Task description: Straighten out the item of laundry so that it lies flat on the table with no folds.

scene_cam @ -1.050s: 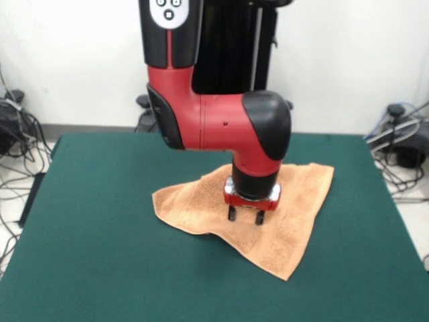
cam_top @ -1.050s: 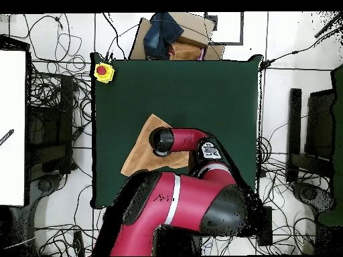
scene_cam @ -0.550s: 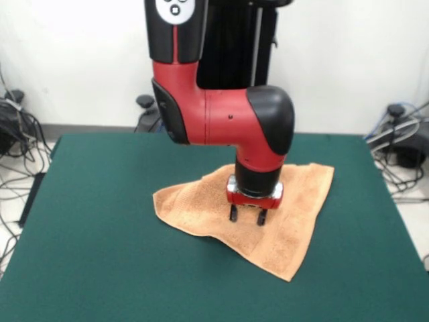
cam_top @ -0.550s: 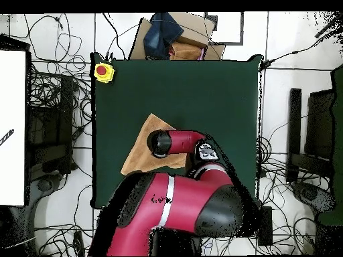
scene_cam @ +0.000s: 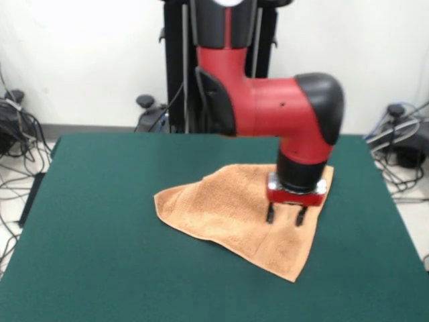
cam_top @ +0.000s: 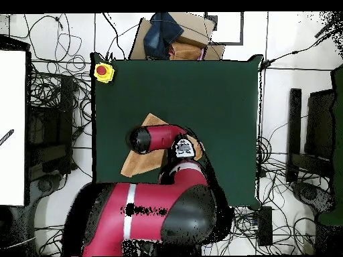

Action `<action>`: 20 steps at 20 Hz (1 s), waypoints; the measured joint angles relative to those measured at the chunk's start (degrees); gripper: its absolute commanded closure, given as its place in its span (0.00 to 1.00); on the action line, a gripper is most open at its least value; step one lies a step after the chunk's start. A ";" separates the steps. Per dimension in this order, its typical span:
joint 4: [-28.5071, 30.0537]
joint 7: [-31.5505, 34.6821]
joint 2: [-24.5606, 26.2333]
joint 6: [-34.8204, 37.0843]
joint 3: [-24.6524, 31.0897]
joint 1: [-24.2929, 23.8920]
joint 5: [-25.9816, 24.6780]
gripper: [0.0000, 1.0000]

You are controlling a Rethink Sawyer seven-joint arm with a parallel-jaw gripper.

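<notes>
The item of laundry (scene_cam: 224,204), a peach-orange towel, lies on the green table (scene_cam: 100,221) a little right of centre. It is not square: its left part looks folded over, with a raised ridge near the back. My gripper (scene_cam: 285,216) points straight down over the towel's right side. Its two black fingers (scene_cam: 270,215) stand apart with nothing between them, tips at or just above the cloth. In the overhead view the arm covers most of the towel (cam_top: 136,163) and hides the gripper.
A yellow box with a red button (cam_top: 103,71) sits on one table (cam_top: 201,87) corner. A cardboard box with dark cloth (cam_top: 171,33) lies beyond the table's edge. Cables cover the floor around it.
The arm has swung to the right in the front view, carrying the gripper from the towel's middle to its right side. The towel's outline looks about the same.
</notes>
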 measured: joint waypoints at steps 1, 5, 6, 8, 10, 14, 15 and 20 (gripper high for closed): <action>0.00 0.00 -0.55 0.00 -0.07 0.65 0.66 0.00; -0.01 0.00 -2.38 -0.01 -0.32 2.21 2.99 0.00; -0.03 0.00 -2.57 0.01 -0.45 2.40 3.41 0.00; -0.83 0.00 -2.25 0.00 -1.18 2.77 4.06 0.00; -2.22 0.00 -0.65 -0.55 -2.09 2.76 4.06 0.00; -4.86 0.00 2.65 -1.87 -3.94 2.76 4.08 0.00; -5.15 0.00 3.18 -2.24 -4.23 2.76 4.08 0.00; -6.62 0.00 6.60 -5.56 -5.62 2.79 4.32 0.00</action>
